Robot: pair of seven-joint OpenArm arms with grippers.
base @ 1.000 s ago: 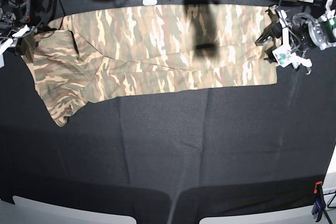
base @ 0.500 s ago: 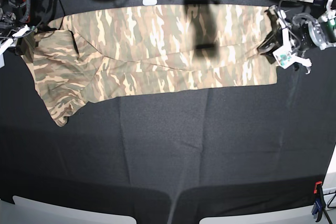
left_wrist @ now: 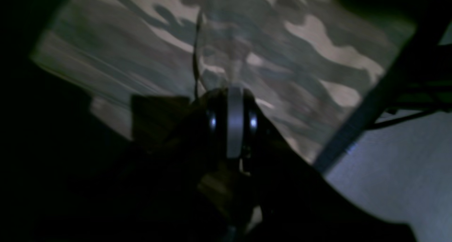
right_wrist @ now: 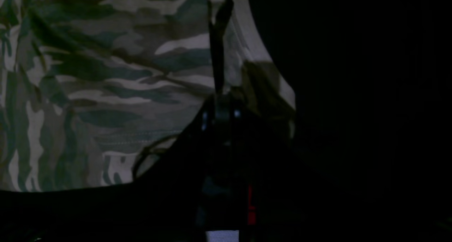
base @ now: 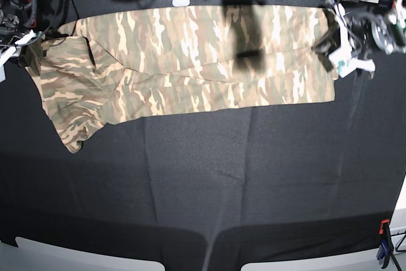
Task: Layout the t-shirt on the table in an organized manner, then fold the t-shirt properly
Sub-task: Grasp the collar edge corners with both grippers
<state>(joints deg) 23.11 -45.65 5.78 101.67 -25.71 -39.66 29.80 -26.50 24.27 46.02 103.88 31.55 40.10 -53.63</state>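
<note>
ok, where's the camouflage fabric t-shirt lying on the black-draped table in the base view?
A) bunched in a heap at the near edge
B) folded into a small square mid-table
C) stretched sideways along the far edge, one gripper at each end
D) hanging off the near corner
C: the camouflage fabric t-shirt spans the far side of the black-draped table, left gripper and right gripper at its ends.

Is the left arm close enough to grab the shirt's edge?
Probably yes: the left gripper sits right at the t-shirt's edge with its jaws shut, seemingly already pinching the fabric, and nothing blocks it.
</note>
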